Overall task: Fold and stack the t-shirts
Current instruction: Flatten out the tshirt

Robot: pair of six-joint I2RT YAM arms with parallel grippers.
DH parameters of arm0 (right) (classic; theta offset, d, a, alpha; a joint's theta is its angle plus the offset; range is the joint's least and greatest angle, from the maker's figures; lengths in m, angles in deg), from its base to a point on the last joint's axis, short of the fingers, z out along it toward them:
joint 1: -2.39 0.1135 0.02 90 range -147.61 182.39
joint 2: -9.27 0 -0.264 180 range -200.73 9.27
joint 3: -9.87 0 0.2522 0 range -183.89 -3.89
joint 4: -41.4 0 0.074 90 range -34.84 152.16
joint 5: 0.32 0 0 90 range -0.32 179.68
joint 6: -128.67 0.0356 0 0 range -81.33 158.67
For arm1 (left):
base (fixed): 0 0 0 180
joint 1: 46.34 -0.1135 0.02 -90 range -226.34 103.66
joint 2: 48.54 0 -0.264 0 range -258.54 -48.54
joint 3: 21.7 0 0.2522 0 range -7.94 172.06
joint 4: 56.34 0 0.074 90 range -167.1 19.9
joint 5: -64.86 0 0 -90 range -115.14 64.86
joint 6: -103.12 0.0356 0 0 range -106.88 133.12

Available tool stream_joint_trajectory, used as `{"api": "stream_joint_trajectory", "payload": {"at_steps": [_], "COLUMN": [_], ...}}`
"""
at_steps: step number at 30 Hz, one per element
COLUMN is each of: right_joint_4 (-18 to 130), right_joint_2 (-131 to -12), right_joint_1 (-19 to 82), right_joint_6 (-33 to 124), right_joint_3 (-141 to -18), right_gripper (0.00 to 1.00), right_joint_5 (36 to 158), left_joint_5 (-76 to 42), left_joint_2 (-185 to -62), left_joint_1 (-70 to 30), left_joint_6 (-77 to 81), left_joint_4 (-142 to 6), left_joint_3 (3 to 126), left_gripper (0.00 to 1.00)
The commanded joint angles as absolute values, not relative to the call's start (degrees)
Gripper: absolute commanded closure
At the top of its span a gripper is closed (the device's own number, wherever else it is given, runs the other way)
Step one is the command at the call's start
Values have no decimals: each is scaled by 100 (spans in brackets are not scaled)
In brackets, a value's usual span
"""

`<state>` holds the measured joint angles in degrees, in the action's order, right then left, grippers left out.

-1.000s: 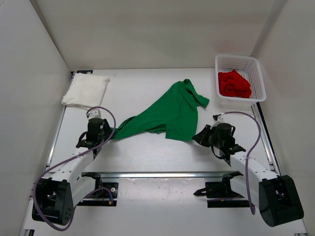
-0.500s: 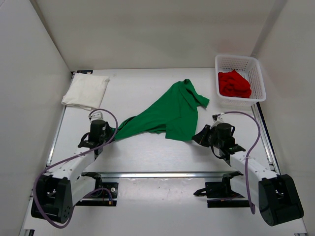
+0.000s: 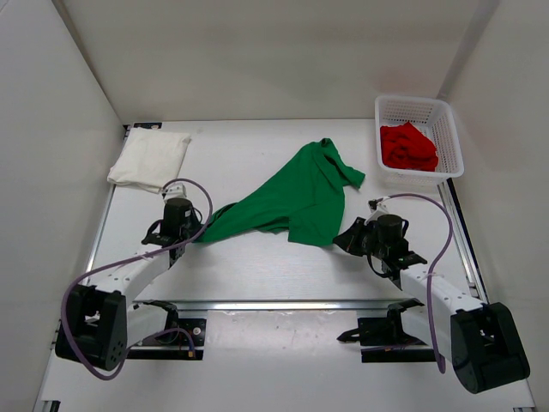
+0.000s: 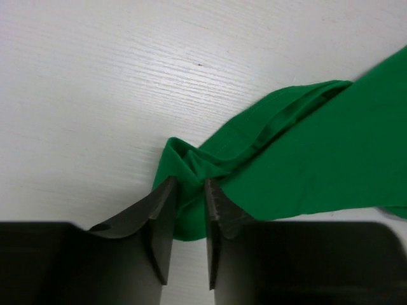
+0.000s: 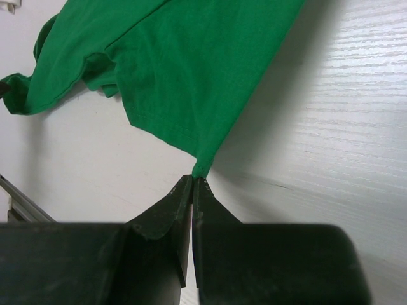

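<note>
spreading the green shirt [image 3: 292, 202] flat: right gripper [image 5: 193, 180] pinches one corner; left gripper [image 4: 189, 184] narrow around another, grip unsure. next: clamp firmly, pull apart.

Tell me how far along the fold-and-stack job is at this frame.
Done: the white t-shirt lies folded at the far left. In hand: the green t-shirt is unfolded on the table, right jaws pinching one corner, left jaws straddling the opposite end, grip unclear. Left: the red t-shirt, bunched in the basket; no stack yet.
</note>
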<state>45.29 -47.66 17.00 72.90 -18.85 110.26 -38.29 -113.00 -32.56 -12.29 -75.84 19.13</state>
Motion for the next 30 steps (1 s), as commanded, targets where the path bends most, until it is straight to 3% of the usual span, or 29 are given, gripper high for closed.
{"api": "stream_joint_trajectory", "payload": {"at_steps": [1, 8, 11, 16, 20, 24, 30], "right_joint_4": [4320, 4530, 5134, 6734, 8183, 9380, 10701], "right_joint_2": [-4787, -4725, -4611, -3944, -3872, -4522, -6944], "right_joint_1": [1725, 1777, 2031, 2524, 2946, 3402, 5027], "right_joint_6": [7145, 7136, 7083, 6820, 6380, 5599, 4247], "right_joint_3": [-1927, -2058, -2514, -3982, -6046, -8716, -13972], "right_gripper": [100, 100, 100, 100, 100, 100, 100], "right_joint_5": [11060, 10920, 10464, 9174, 7802, 6738, 5044], "left_joint_5": [-3921, -4088, -3615, -2542, -1733, -1065, -773], "left_joint_2": [-11401, -11341, -11060, -10901, -10839, -11049, -11375], "left_joint_1": [-3377, -3273, -3342, -3702, -4176, -4808, -5372], "left_joint_6": [-1158, -1324, -1491, -1466, -1571, -1728, -2106], "left_joint_4": [-7432, -7677, -8001, -8943, -9497, -9919, -10323], "left_joint_3": [2115, 2387, 2852, 4756, 6321, 7632, 9548], "left_gripper": [67, 100, 100, 100, 100, 100, 100]}}
